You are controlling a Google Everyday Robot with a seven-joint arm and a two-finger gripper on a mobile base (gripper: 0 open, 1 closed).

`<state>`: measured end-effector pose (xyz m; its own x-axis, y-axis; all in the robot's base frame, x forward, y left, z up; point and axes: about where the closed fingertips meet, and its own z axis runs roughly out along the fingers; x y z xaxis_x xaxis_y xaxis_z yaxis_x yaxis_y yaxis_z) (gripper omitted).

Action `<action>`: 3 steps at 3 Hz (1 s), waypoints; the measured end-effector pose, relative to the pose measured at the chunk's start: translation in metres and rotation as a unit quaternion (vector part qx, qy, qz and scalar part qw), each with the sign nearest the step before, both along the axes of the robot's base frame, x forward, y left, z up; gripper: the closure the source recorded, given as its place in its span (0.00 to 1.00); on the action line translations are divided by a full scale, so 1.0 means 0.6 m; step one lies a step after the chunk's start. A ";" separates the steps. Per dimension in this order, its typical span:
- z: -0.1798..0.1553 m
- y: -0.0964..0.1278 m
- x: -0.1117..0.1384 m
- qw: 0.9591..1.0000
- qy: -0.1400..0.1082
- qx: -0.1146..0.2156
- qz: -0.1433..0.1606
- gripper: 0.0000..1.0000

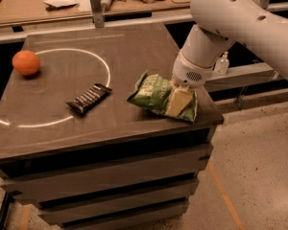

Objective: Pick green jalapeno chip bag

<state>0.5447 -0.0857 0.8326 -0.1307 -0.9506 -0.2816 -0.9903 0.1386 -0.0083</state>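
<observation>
Dim warm overhead light, soft shadows, the pale hand (pixel 179 102) brightly lit atop the green chip bag (pixel 151 94).

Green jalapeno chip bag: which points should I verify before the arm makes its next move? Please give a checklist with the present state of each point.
1. Tool at the correct thing: ok. The tool is down on the right part of the green jalapeno chip bag.
2. Hold secure: cannot tell.
3. Bag off the table: not ok. It appears to rest near the front right corner.
4. Candy bar apart from the bag: ok.
5. Orange out of the way: ok, at the far side.
</observation>
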 end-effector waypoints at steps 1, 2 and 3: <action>0.002 0.000 0.000 1.000 0.000 0.000 0.000 1.00; 0.068 -0.014 0.008 0.999 -0.030 0.024 0.010 1.00; 0.142 -0.032 0.014 0.996 -0.063 0.056 0.021 1.00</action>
